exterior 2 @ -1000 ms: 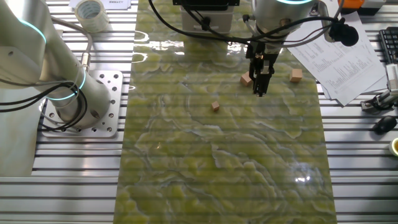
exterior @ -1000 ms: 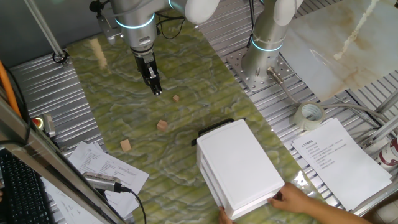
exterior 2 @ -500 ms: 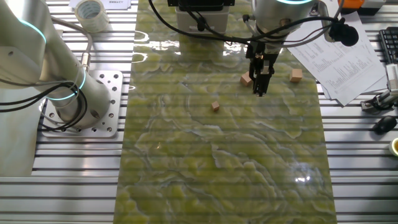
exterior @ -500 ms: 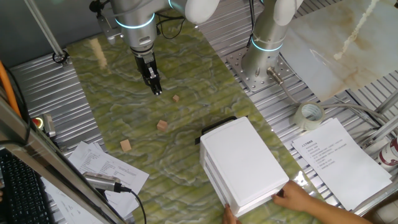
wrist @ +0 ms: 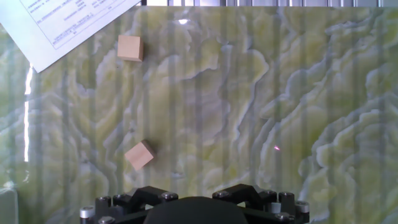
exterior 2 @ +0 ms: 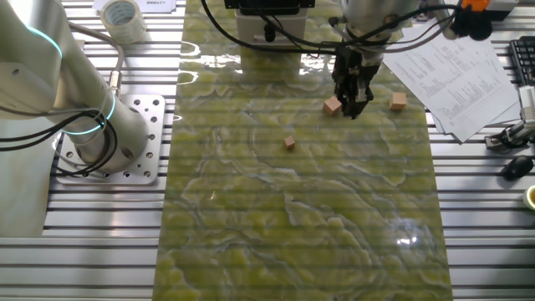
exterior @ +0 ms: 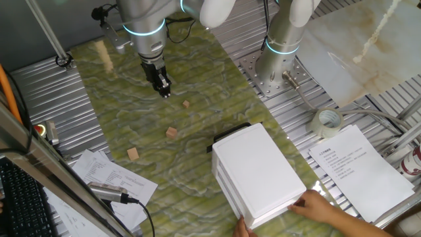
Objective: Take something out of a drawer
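Observation:
The white cabinet (exterior: pixel 260 178) stands on the green mat. Its top drawer, with a black bar handle (exterior: pixel 229 135), is shut, and the inside is hidden. Its front also shows at the top edge of the other fixed view (exterior 2: pixel 269 18). Three small light-brown wooden cubes lie on the mat (exterior: pixel 186 103) (exterior: pixel 172 132) (exterior: pixel 133 154). My gripper (exterior: pixel 165 92) (exterior 2: pixel 356 111) hangs above the mat beside the middle cube (exterior 2: pixel 333 105), fingers partly open and empty. The hand view shows two cubes (wrist: pixel 140 155) (wrist: pixel 130 48) and my gripper's fingers.
A person's hand (exterior: pixel 319 209) holds the cabinet's near end. Papers (exterior 2: pixel 456 79) lie beside the mat near one cube (exterior 2: pixel 398 101). A second arm's base (exterior: pixel 276 62) and a tape roll (exterior: pixel 327 122) stand off the mat.
My gripper has come down a little and turned about its axis. The person's hand has shifted along the cabinet's end; the cabinet moved slightly. The cubes have not moved.

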You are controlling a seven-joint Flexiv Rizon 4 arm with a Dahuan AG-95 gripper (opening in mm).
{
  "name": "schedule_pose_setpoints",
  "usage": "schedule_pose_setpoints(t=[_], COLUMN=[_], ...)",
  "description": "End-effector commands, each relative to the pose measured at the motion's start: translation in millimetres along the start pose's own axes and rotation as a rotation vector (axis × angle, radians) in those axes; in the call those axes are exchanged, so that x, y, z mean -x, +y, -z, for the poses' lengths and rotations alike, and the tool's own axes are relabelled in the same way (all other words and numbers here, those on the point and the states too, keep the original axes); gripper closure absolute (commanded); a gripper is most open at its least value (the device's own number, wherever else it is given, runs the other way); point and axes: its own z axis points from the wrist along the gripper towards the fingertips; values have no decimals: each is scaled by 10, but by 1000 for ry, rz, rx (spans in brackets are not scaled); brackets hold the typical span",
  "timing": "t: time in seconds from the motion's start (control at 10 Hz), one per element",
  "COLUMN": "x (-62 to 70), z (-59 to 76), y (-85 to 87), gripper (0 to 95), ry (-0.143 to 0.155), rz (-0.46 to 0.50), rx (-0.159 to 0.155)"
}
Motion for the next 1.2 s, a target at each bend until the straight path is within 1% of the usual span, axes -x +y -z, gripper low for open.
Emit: schedule_pose_setpoints(t=[0.1, 0.4, 0.8, 0.9, 1.0, 1.1, 1.2], x=[7, 2, 19, 14, 0, -49, -62], z=[9, 62, 77, 63, 42, -5, 3], y=[29, 118, 273, 314, 346, 432, 480], gripper=[950, 950, 950, 950, 950, 950, 950], ry=[3, 11, 9, 9, 9, 1, -4], rz=[10, 17, 23, 31, 36, 43, 51], rx=[4, 7, 8, 10, 13, 21, 35])
